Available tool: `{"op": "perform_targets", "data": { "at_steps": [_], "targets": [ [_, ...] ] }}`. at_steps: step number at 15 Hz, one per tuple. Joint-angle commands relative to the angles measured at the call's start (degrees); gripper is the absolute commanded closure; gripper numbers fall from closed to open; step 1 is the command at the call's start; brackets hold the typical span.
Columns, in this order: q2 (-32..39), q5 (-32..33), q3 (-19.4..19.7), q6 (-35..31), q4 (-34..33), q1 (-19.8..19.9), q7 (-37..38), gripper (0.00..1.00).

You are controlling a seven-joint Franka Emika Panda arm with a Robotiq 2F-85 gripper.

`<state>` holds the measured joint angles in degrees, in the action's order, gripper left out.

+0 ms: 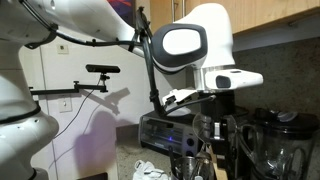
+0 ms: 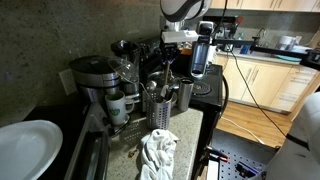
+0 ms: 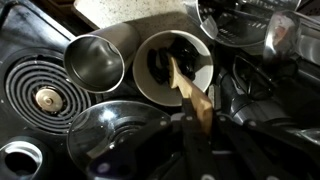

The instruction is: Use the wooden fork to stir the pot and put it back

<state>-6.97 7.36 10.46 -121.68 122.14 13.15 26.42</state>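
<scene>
In the wrist view my gripper (image 3: 197, 128) is shut on the flat handle of the light tan wooden fork (image 3: 188, 88). The fork slants up and left from the jaws. Its far end sits inside a round white-rimmed holder (image 3: 148, 82) among dark utensils. An empty shiny steel pot (image 3: 95, 60) stands just left of that holder, touching it. In an exterior view the gripper (image 1: 210, 128) hangs over the counter with a tan strip of the fork (image 1: 211, 163) below it. The fork's head is hidden.
A coil burner (image 3: 40, 96) lies at the left and a round glass lid (image 3: 115, 135) below the pot. Blender jars (image 1: 285, 145) and a coffee maker (image 2: 98, 80) crowd the counter. Two steel holders (image 2: 157, 102) and a crumpled white cloth (image 2: 157, 152) stand near a white plate (image 2: 25, 150).
</scene>
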Motion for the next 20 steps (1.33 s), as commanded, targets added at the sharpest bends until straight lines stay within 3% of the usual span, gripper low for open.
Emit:
{"op": "perform_targets", "data": {
  "at_steps": [1, 4, 8, 14, 20],
  "targets": [
    [-0.3, -1.0, -0.2, -2.6, 0.7, -0.1, 1.9, 0.93],
    [-0.3, -7.6, 0.2, -2.8, 1.8, -0.7, -1.0, 0.94],
    [0.4, -13.4, 0.4, 3.4, 0.7, -1.1, -7.2, 0.94],
    [1.2, -4.8, -0.8, 16.2, -4.2, -1.1, -5.3, 0.94],
    [0.8, 8.0, -2.2, 14.6, -4.4, -1.2, 3.6, 0.94]
  ]
}}
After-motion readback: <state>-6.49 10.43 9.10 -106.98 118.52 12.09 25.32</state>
